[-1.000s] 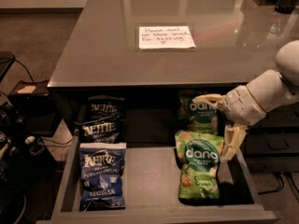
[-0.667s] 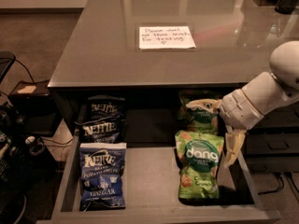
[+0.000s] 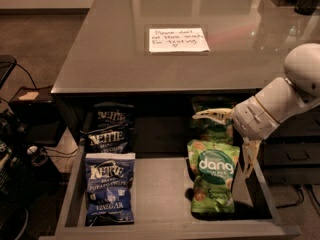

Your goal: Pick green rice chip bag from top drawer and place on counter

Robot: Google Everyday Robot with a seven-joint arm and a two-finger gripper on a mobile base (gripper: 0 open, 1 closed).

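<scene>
The glossy light-green snack pouch (image 3: 214,181) with white "dang" lettering lies flat, label up, on the right side of the wide, shallow dark grey drawer (image 3: 160,194). A second green pouch (image 3: 212,131) sits just behind it, partly in shadow. The white two-finger gripper (image 3: 220,145) hangs over the front pouch's upper end, its pale fingers (image 3: 212,115) spread wide with nothing between them. This looks like the approach before the grasp. The next move, I judge, calls for coming down and closing on the front pouch alone, then lifting it clear of the drawer and over to the smooth glossy grey tabletop (image 3: 100,59) beside the white handwritten paper note (image 3: 178,39). The blue Kettle chip bag (image 3: 110,186) lies well apart, on the left.
</scene>
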